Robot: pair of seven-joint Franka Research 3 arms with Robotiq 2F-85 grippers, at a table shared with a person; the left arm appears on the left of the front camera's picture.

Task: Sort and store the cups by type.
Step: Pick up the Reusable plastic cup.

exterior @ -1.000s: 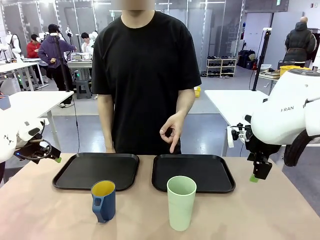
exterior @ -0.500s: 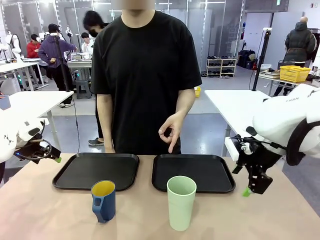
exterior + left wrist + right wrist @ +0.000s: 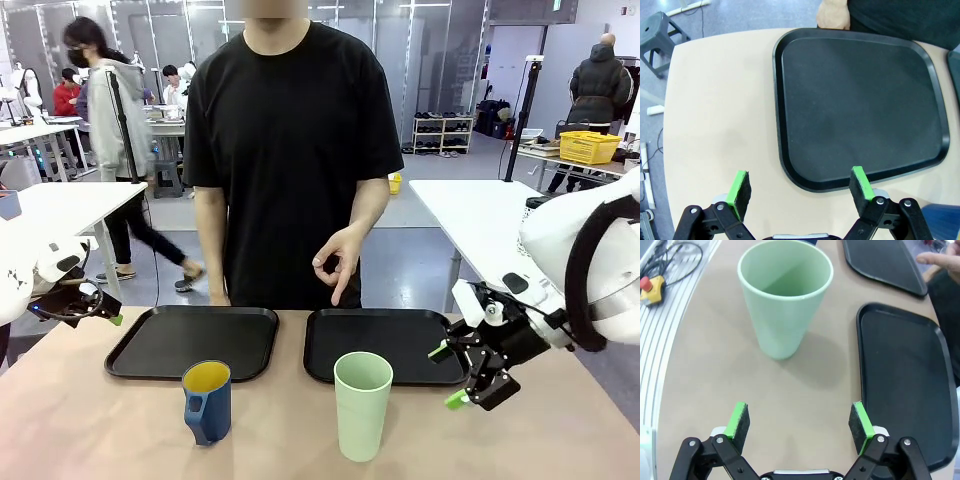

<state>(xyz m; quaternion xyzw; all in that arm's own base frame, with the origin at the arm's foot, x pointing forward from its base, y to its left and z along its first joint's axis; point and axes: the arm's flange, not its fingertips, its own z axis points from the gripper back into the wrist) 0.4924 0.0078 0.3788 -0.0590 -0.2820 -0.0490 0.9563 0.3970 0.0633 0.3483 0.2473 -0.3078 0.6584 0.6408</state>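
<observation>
Aiming the released, empty right end effector (image 3: pixel 447 376) at the green tumbler (image 3: pixel 362 405). Hovering the released left end effector (image 3: pixel 800 187) over a black tray's (image 3: pixel 860 100) edge.

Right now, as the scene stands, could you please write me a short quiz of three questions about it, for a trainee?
1. True or false: the tall pale-green plastic tumbler stands inside the right black rectangular tray.
2. The dark-blue handled mug with yellow inside stands: A) on the tan table, in front of the left black tray; B) inside that tray; C) stacked on the tumbler.
3. Fill in: the right gripper, open and empty, points toward the ____.
Key: 1 false, it stands on the table in front of that tray; 2 A; 3 tumbler.
</observation>
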